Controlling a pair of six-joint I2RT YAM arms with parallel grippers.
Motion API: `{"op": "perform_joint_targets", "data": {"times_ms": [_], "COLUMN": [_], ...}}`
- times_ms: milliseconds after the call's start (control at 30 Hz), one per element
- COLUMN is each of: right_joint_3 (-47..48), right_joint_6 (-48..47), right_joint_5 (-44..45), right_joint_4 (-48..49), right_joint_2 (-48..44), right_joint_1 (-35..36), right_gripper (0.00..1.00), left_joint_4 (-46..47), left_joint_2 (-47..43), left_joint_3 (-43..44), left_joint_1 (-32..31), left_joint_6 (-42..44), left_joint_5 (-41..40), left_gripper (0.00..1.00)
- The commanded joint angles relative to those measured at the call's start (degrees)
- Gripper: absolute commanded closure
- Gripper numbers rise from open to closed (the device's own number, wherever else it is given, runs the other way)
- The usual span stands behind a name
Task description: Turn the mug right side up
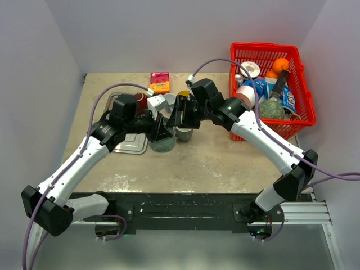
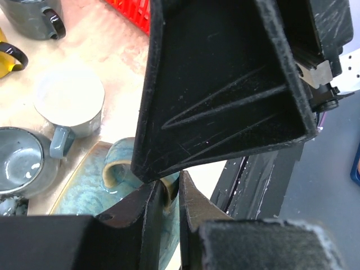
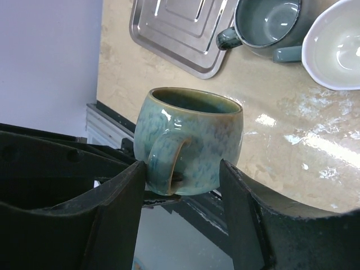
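My right gripper (image 3: pixel 183 167) is open around the mug (image 3: pixel 194 126) sideways, mouth toward the counter's (image 3: pixel 292 152) back edge; left gripper (image 2: pixel 169 190) seemingly pinches its wall.

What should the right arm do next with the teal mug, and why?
Probably close the right gripper on the mug so that the left gripper can let go. The right wrist view shows the mug still sideways between the open fingers, so the turn isn't done yet; it is still held well above the table.
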Motion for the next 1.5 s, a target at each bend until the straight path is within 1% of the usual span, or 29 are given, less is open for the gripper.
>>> {"op": "perform_joint_targets", "data": {"times_ms": [0, 333, 467, 500, 533, 633, 667, 767, 933, 1000, 1133, 1167, 1233, 1267, 1300, 1433, 1467], "right_joint_3": [-2.08, -1.82, -2.26, -2.17, -1.91, -1.47, -1.47, -1.21, -0.24, -0.15, -0.24, -0.32, -0.67, -0.68, -0.85, -1.55, -1.9], "right_joint_6": [2.4, 4.59, 6.17, 6.35, 6.35, 6.27, 6.18, 5.74, 3.81, 3.37, 2.84, 2.84, 2.75, 2.75, 2.84, 2.84, 2.84], "right_joint_5": [-0.92, -1.72, -0.22, -0.22, -0.39, -0.74, -0.92, -1.27, -2.41, -2.59, -2.59, -2.59, -2.59, -2.59, -2.77, -2.59, -2.16], "right_joint_4": [1.21, 2.88, 3.76, 4.02, 4.02, 3.41, 3.32, 2.79, 2.18, 2.0, 2.0, 2.0, 2.44, 2.44, 2.53, 3.4, 3.84], "right_joint_2": [1.34, 4.24, 4.77, 4.77, 4.94, 5.03, 5.03, 5.12, 6.08, 6.26, 6.0, 5.91, 5.91, 5.82, 5.82, 4.95, 4.68], "right_joint_1": [0.38, 1.25, 1.26, 1.26, 1.26, 1.26, 1.26, 1.26, 1.6, 1.78, 2.4, 2.48, 2.75, 2.75, 2.75, 2.84, 2.84], "right_gripper": [0.43, 0.51, 0.57, 0.62, 0.64, 0.69, 0.69, 0.7, 0.71, 0.66, 0.62, 0.64, 0.73, 0.84, 1.0, 1.0, 1.0], "left_joint_4": [9.07, 8.45, 8.8, 8.89, 8.89, 8.8, 9.06, 9.76, 10.12, 10.21, 10.21, 10.21, 10.38, 10.38, 10.47, 10.38, 10.38], "left_joint_2": [-2.67, -0.56, -0.3, -0.21, -0.21, 0.06, 0.32, 0.5, 0.76, 0.94, 0.94, 0.94, 0.85, 0.76, 0.76, 0.76, 0.76], "left_joint_3": [1.41, 3.26, 3.17, 3.08, 3.08, 3.17, 3.17, 3.08, 3.17, 3.17, 3.0, 3.0, 2.91, 2.82, 2.65, 2.47, 2.38], "left_joint_1": [-0.85, -1.64, -1.82, -1.82, -1.82, -1.82, -1.82, -1.82, -1.9, -1.82, -1.82, -1.9, -1.82, -1.9, -1.82, -1.82, -1.82], "left_joint_6": [2.07, 3.57, 3.66, 3.66, 3.57, 3.22, 2.96, 2.34, 1.55, 1.28, 0.76, 0.58, 0.4, 0.23, 0.14, -0.3, -0.3], "left_joint_5": [1.76, 0.53, -0.17, -0.61, -0.96, -3.33, -5.43, -8.6, -10.02, -10.81, -11.34, -11.6, -11.51, -11.69, -11.69, -12.21, -12.3], "left_gripper": [1.0, 1.0, 1.0, 1.0, 1.0, 1.0, 1.0, 1.0, 1.0, 1.0, 1.0, 1.0, 1.0, 1.0, 1.0, 0.99, 0.94]}}
